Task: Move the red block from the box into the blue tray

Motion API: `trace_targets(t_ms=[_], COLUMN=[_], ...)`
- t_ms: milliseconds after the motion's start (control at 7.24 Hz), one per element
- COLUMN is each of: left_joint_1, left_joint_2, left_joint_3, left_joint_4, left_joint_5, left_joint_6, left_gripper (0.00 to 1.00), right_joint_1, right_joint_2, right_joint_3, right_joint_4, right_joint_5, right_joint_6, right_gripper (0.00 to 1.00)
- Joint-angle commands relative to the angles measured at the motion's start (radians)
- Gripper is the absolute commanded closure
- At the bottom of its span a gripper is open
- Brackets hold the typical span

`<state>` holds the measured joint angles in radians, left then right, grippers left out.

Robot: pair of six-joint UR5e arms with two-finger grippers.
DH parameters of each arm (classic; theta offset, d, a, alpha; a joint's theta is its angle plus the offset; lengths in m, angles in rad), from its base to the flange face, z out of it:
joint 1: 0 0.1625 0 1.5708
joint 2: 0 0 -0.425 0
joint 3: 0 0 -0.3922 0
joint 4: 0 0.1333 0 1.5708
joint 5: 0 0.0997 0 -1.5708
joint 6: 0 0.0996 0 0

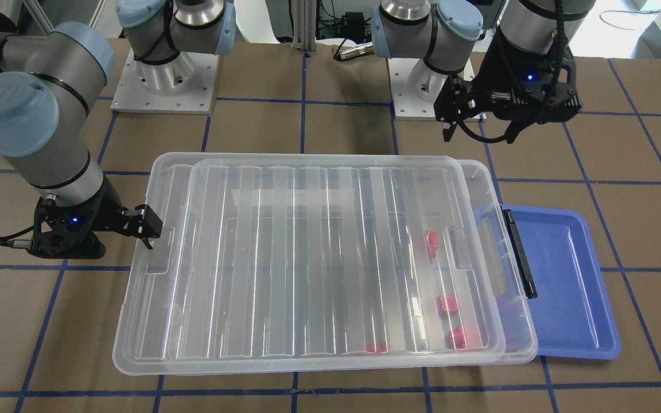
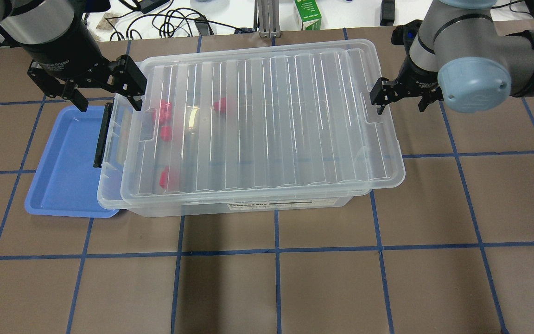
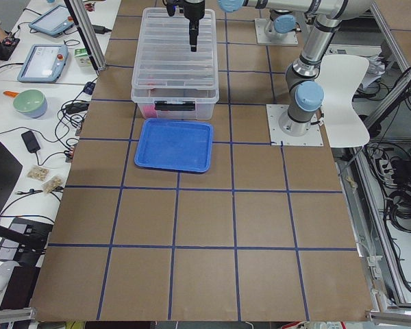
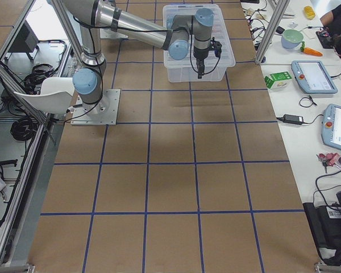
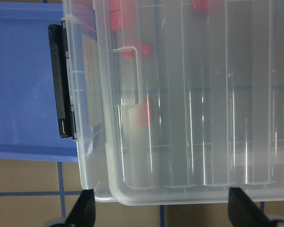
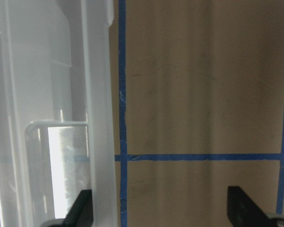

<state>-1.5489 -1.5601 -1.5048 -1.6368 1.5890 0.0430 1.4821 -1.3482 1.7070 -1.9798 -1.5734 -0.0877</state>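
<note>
Red block [image 2: 165, 109] inside box [image 2: 290, 204], under offset lid [image 2: 271, 116], near latch end. Left tool [image 2: 109, 101] wide, over that end, above block. Right tool [image 2: 400, 107] wide, beside opposite end. Blue tray [image 2: 63, 162] against latch end.

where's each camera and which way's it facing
Front-facing: across table, facing both arm bases.
Overhead: behind robot, looking down; left claw, right claw flank box.
Exterior left: table end by blue tray; left arm near.
Exterior right: opposite end; right arm near.
Left wrist: above latch; own fingertips.
Right wrist: above box rim; fingertips.
All share box.
</note>
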Motion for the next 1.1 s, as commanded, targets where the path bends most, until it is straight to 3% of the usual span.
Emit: trace_targets(t_ms=[0, 967], left_joint_1=[0.000, 0.000], left_joint_2=[0.000, -0.002], left_joint_3=[0.000, -0.002], left_joint_4=[0.000, 0.000], left_joint_5=[0.002, -0.001], left_joint_6=[0.000, 0.000], left_gripper=[0.00, 0.00], right_joint_1=[-0.011, -0.066], right_joint_2=[-0.002, 0.001], right_joint_3=[-0.001, -0.026], right_joint_4=[-0.001, 0.010], right_joint_5=[-0.019, -0.040], right_joint_6=[-0.001, -0.018], right_gripper=[0.00, 0.00])
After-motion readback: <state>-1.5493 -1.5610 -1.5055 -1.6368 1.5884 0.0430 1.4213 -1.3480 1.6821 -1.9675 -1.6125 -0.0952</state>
